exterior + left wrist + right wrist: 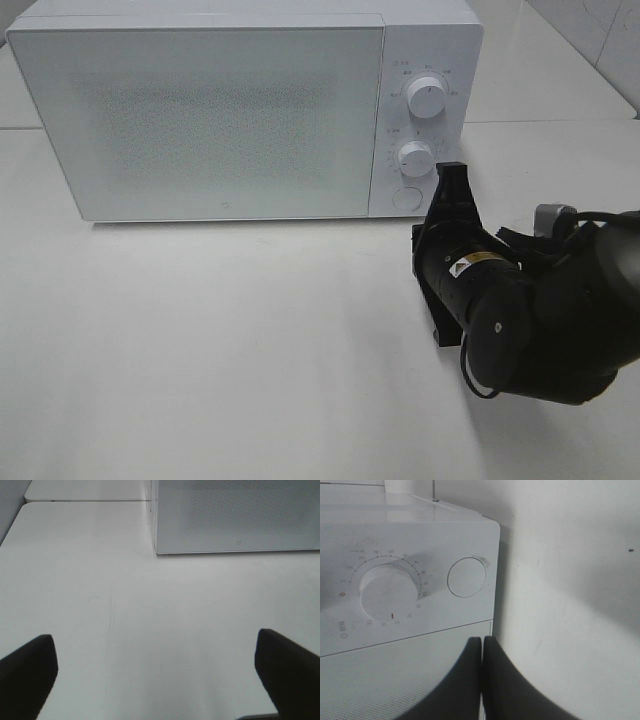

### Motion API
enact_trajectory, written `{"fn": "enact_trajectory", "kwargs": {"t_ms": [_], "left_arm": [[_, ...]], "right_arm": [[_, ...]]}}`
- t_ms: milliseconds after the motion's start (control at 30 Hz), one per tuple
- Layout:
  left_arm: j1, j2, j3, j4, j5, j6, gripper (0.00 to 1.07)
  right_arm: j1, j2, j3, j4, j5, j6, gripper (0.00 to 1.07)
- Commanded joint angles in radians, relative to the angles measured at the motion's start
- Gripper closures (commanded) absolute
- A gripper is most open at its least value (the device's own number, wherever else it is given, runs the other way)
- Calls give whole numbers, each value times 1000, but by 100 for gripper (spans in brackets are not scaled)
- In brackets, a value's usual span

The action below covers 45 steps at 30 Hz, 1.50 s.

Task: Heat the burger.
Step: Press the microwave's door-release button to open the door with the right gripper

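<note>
**Right pincer shut at the microwave's control panel, left pincer wide**

The right pincer [482, 640] is pinched fully together – its two dark fingers [465, 680] lie flat against each other with nothing between them. In the high view it points at the lower right corner of the white microwave [200, 110], just beside the round button [406, 197] and the lower dial [414, 157]. Whether its tips touch the housing I cannot tell. The upper dial [429, 97] sits well above it.

The left pincer [155, 645] stands wide, its fingers far apart over the bare white bench [150, 605]. It grips nothing and touches nothing. The microwave's lower left corner lies ahead of it, well apart.

The microwave door is closed, and its frosted, dotted front gives no look inside. The burger shows in none of the three views – where it is cannot be told.
</note>
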Motion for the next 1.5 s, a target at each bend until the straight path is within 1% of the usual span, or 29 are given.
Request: {"fn": "enact_trajectory", "kwargs": {"t_ms": [33,100,167,200,267,567,933,1167,1500], "left_arm": [[2,-19,4,-8,-13,-5,7],[2,-19,4,-8,-13,-5,7],[2,-19,4,-8,-13,-5,7],[2,-19,4,-8,-13,-5,7],[2,-19,4,-8,-13,-5,7],[2,-19,4,-8,-13,-5,7],[2,-19,4,-8,-13,-5,7],[2,-19,4,-8,-13,-5,7],[2,-19,4,-8,-13,-6,7]], "right_arm": [[-10,17,-29,-2,-7,9,107],[-21,25,-40,-7,1,9,107],[-64,57,-90,-51,27,-1,107],[-64,57,-90,-51,27,-1,107],[-95,86,-132,-85,39,-7,107],[-162,155,-222,-110,93,-18,107],[-186,203,-288,-126,94,-32,107],[-186,233,-307,-118,63,-31,107],[-209,244,-342,-103,55,-58,107]]}}
